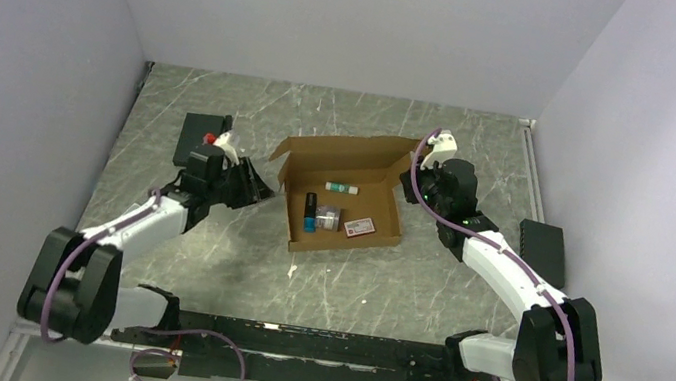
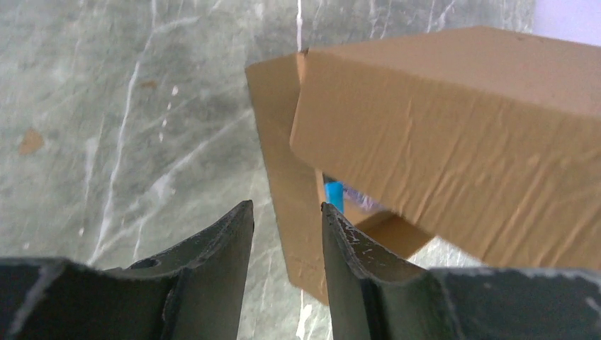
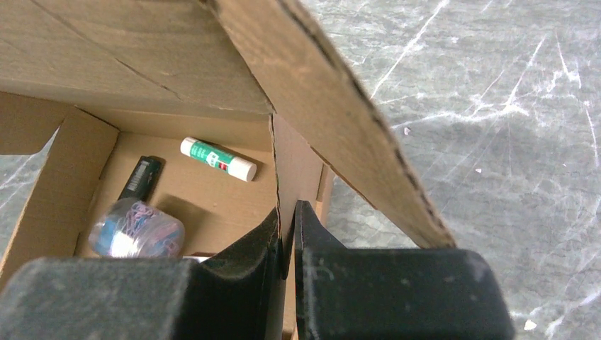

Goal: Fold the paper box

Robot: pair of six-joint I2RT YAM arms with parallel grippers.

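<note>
The paper box is a brown cardboard mailer lying open at the table's middle, its lid tilted up at the back. My right gripper is shut on the raised lid's right side flap, one finger inside and one outside. My left gripper is open and empty, just left of the box's left wall; its fingertips sit short of the cardboard. The raised lid also shows in the left wrist view.
Inside the box lie a glue stick, a black tube, a clear tub of coloured bands and a red-marked card. Black blocks sit at the far left and right. Enclosure walls stand on three sides.
</note>
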